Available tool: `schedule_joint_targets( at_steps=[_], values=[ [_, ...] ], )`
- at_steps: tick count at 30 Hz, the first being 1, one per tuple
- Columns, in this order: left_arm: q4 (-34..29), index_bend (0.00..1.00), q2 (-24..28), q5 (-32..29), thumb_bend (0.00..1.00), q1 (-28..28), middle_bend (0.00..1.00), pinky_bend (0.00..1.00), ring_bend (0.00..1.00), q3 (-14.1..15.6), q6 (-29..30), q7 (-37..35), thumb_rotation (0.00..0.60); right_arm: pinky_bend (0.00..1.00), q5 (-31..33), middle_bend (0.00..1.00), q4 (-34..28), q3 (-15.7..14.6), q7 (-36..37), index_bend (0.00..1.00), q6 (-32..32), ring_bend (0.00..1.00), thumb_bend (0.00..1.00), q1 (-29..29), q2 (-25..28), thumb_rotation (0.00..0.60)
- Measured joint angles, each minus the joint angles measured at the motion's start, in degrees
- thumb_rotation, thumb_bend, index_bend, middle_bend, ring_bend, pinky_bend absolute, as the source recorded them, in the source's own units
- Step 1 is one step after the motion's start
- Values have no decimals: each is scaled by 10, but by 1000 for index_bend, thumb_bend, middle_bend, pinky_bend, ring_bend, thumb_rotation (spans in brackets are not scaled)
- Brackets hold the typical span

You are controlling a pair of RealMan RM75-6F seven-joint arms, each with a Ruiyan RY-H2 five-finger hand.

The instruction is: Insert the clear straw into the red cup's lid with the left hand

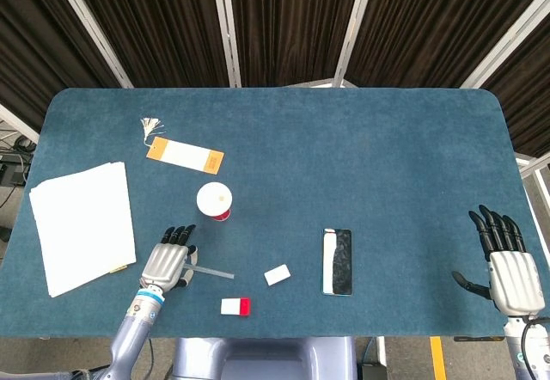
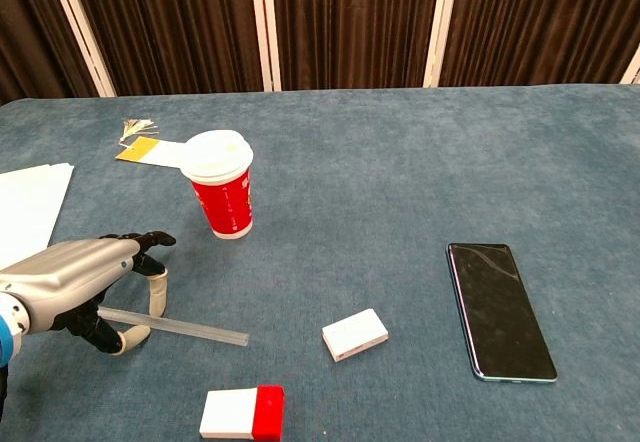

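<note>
Left hand point(image 2: 80, 287) at lower left, fingers curled over, tips pinching the flat-lying clear straw point(image 2: 190, 329) just below the red cup point(image 2: 223, 198).

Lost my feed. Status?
Left hand over clear straw, grip unconfirmed. Right hand open, idle. Red cup upright, lidded. Path clear.

Matt blue cloth table point(image 1: 344, 165); clear plastic straw point(image 2: 190, 329) under metallic left hand point(image 2: 75, 292); glossy phone point(image 2: 498, 308) to its right.
</note>
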Motion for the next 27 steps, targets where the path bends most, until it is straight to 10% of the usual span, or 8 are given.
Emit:
schedule_joint_targets(
  at_steps=[27],
  values=[
    [-140,532,129,140,423,39,0,0,0,-26,93,-196,600,0,-2,0,1,-1,-5,0,2,0,123,0,-2,600]
  ],
)
